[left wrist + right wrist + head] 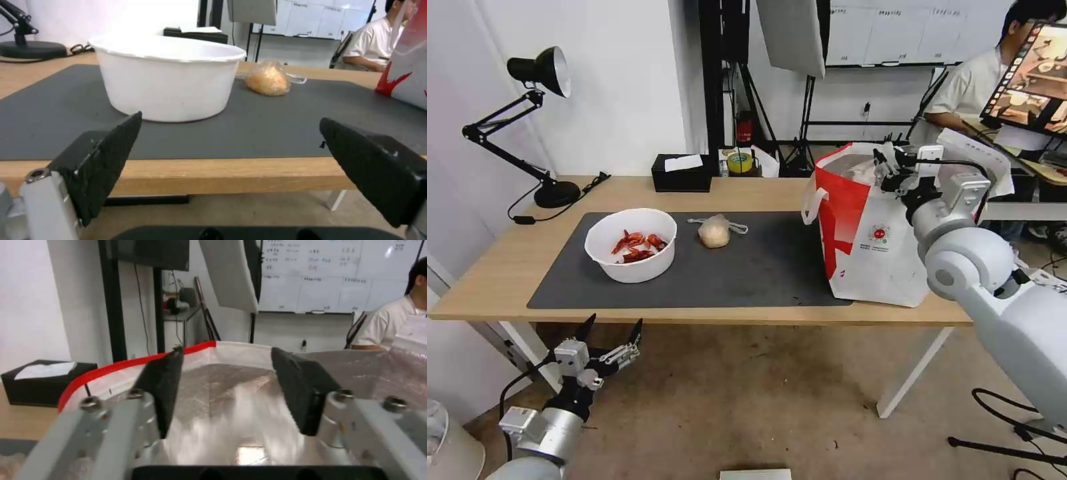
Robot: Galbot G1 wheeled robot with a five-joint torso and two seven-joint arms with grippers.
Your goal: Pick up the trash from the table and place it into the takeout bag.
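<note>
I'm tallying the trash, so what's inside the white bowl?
Red crayfish shells lie in the white bowl. From the left claw's camera, the bowl's wall hides them.

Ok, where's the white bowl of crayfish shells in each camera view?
Head view: white bowl on the left part of the dark grey mat, left of the knotted clear bag.
Left wrist view: bowl straight ahead, beyond the open left gripper.
Right wrist view: not in it.
Shared landmark: black tissue box.
</note>
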